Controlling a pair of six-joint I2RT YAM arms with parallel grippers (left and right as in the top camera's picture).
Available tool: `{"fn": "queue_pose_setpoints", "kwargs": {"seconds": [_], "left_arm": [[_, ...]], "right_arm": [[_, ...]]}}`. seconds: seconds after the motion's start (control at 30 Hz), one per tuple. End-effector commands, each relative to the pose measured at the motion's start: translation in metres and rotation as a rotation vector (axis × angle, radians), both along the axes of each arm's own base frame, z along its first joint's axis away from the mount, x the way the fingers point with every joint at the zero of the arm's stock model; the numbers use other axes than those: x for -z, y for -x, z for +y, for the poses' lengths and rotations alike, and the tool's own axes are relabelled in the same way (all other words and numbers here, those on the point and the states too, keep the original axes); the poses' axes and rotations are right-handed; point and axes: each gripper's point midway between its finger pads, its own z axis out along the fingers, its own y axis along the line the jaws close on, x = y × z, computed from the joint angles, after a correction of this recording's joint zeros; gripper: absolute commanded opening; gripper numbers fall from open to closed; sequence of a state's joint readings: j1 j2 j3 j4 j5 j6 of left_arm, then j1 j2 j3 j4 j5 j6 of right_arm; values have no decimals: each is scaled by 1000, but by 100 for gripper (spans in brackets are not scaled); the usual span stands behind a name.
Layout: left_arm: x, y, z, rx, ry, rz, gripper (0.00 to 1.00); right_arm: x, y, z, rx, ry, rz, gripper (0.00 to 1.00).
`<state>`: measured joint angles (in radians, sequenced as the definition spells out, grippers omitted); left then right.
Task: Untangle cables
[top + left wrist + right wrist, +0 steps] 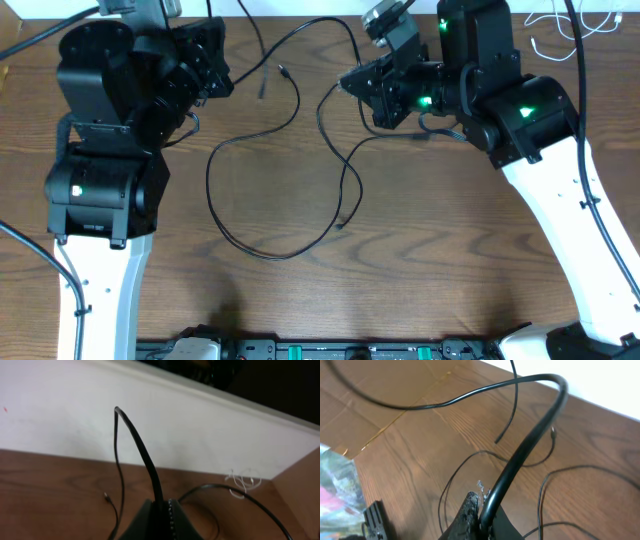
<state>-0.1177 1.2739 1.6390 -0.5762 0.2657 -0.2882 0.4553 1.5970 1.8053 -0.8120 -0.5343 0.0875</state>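
The long black cable [209,180] lies in wide loops across the middle of the wooden table. One plug end [282,70] is near the back and another [342,225] is at centre. My left gripper [222,75] is shut on a stretch of the black cable [145,455], which rises from the closed jaws [162,510]. My right gripper [350,82] is shut on another stretch [527,445], which arcs up from its jaws [482,510]. The white cable [555,30] lies bunched at the far right back, apart from the black one. It also shows in the left wrist view [242,482].
A white wall [75,425] borders the table's back edge. Thick black arm wires [585,120] run along the right arm. A colourful object [335,485] and a black part [375,517] sit at the left of the right wrist view. Equipment [300,350] lines the front edge.
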Motion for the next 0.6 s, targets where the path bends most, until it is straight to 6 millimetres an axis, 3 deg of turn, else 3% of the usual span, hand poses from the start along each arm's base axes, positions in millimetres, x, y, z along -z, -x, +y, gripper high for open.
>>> {"fn": "queue_pose_setpoints", "kwargs": {"seconds": [0.0,0.3,0.57], "left_arm": [[7,0,-16,96,17,42,7],[68,14,-73,501,68,258,7],[145,26,-81,720,-80,423,7]], "right_arm": [[20,-10,6,11,18,47,1],[45,-38,20,20,4,76,1],[66,-54,8,155,-50,262,1]]}}
